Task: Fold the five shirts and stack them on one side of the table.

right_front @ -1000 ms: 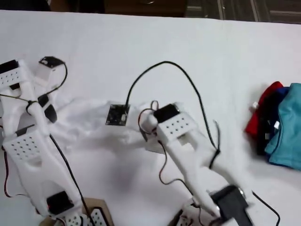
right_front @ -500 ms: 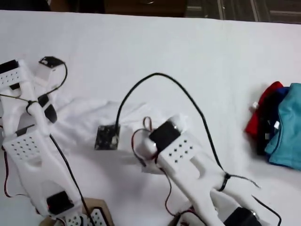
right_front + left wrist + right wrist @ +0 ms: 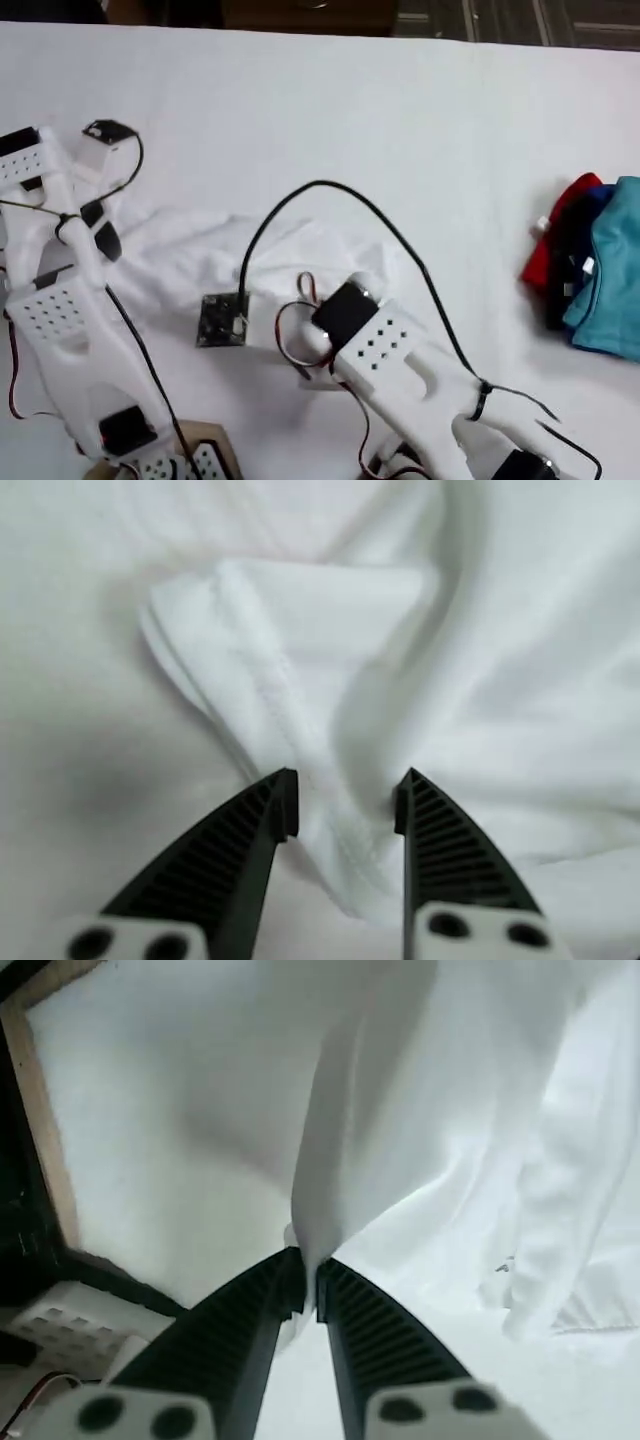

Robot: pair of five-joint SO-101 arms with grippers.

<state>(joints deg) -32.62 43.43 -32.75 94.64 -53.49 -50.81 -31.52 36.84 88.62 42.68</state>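
Right wrist view shows the right pincer (image 3: pixel 308 1278) clamped on the shirt (image 3: pixel 430 1160), while the left pincer (image 3: pixel 345 802), narrowly parted, straddles a fold.

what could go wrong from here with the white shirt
1. The right gripper is shut on just a thin edge of the shirt; that edge may slip out under a pull.
2. The left gripper is open around a fold without holding it, so a pull from the other side could drag or bunch the whole shirt.
3. The black cable arcs over the shirt and might catch the fabric.
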